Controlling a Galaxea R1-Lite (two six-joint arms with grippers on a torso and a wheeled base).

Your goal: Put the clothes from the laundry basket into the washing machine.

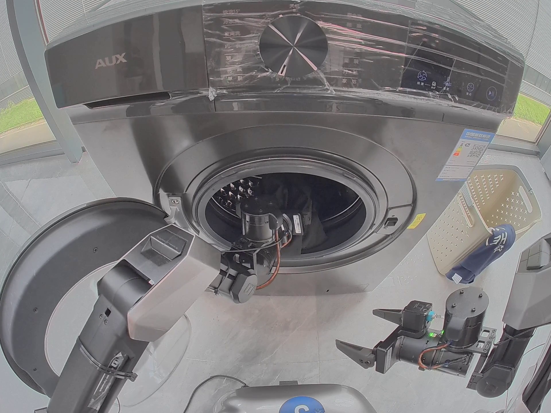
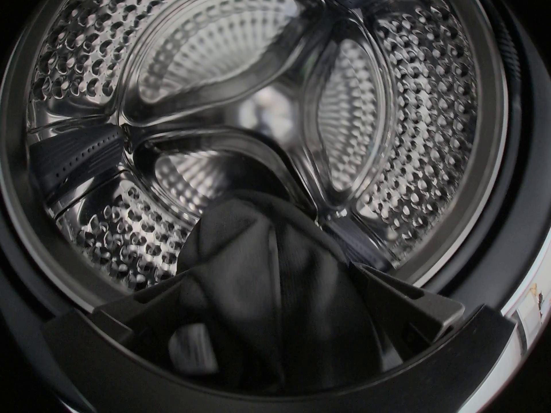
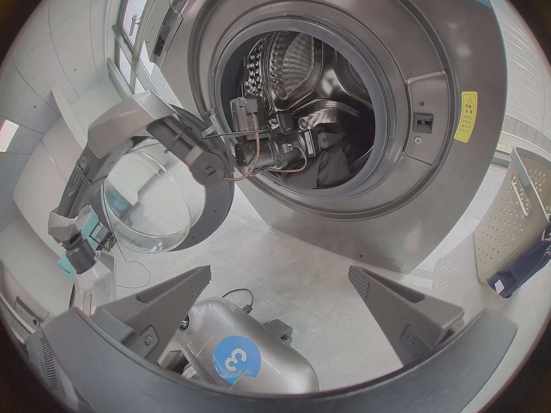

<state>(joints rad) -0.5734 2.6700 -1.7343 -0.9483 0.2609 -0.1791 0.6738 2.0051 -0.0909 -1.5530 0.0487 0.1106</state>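
The washing machine (image 1: 287, 139) stands with its round mouth open. My left gripper (image 2: 275, 311) is inside the drum (image 2: 241, 87), open, with a dark garment (image 2: 270, 271) bunched between its spread fingers (image 2: 413, 305). From the head view the left gripper (image 1: 295, 225) reaches through the opening beside the dark garment (image 1: 315, 213). A cream laundry basket (image 1: 499, 202) stands upright right of the machine, and a blue garment (image 1: 488, 250) hangs out of it. My right gripper (image 1: 357, 328) hovers open and empty above the floor, left of the basket.
The machine's door (image 1: 57, 271) is swung open to the left, next to my left arm. Grey tiled floor (image 1: 287, 328) stretches in front of the machine. In the right wrist view the basket (image 3: 516, 213) and blue garment (image 3: 522, 271) sit beside the machine.
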